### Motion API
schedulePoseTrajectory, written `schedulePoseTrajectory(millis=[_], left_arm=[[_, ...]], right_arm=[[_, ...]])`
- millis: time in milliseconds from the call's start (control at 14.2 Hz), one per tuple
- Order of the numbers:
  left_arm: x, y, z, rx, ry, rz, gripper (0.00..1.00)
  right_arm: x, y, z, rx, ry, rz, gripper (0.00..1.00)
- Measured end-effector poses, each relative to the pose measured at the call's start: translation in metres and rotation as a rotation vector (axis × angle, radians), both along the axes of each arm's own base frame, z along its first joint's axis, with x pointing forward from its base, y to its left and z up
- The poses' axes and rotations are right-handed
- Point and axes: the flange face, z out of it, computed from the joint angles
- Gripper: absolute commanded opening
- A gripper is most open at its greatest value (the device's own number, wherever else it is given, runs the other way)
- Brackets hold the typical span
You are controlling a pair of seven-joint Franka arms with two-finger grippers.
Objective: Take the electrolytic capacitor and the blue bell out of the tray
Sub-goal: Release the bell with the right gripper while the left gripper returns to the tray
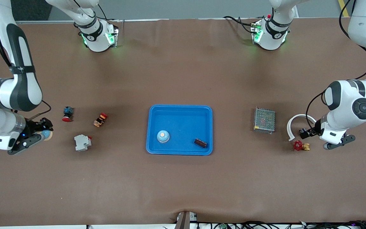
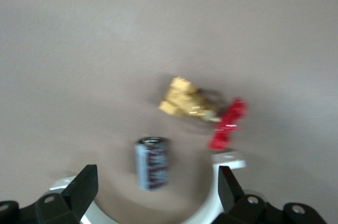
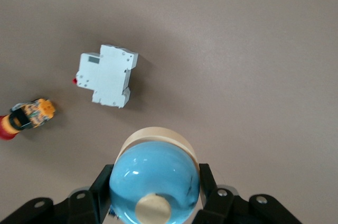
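A small grey-blue capacitor (image 2: 153,163) with a dark band lies on the brown table, inside the curve of a white arc (image 2: 221,182). My left gripper (image 2: 157,177) hangs just over it, open, with both fingers clear of it. In the front view the left gripper (image 1: 305,133) is at the left arm's end of the table and hides the capacitor. My right gripper (image 3: 156,177) is shut on a blue bell (image 3: 154,179) with a tan button and base. It holds the bell (image 1: 47,135) well up at the right arm's end of the table.
A blue tray (image 1: 183,109) at mid-table holds a second blue bell (image 1: 163,136) and a dark brown block (image 1: 200,143). A mesh metal box (image 1: 264,120) and a red-handled brass valve (image 1: 301,146) lie near the left gripper. A white breaker (image 1: 82,142) and two push buttons (image 1: 67,114) (image 1: 100,119) lie near the right gripper.
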Motion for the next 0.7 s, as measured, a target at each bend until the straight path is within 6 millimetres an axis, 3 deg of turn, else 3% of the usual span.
schedulePoseTrajectory(millis=[282,705], left_arm=[[0.018,-0.083,0.047,-0.034,-0.014,0.097,1.0],[0.006,-0.255,0.059,-0.081,-0.046,0.247,1.0]], right_arm=[[0.008,-0.005,-0.044,0.0,-0.005,-0.002,0.36],[0.019,-0.014,-0.098,-0.002,-0.023,-0.005,0.36]])
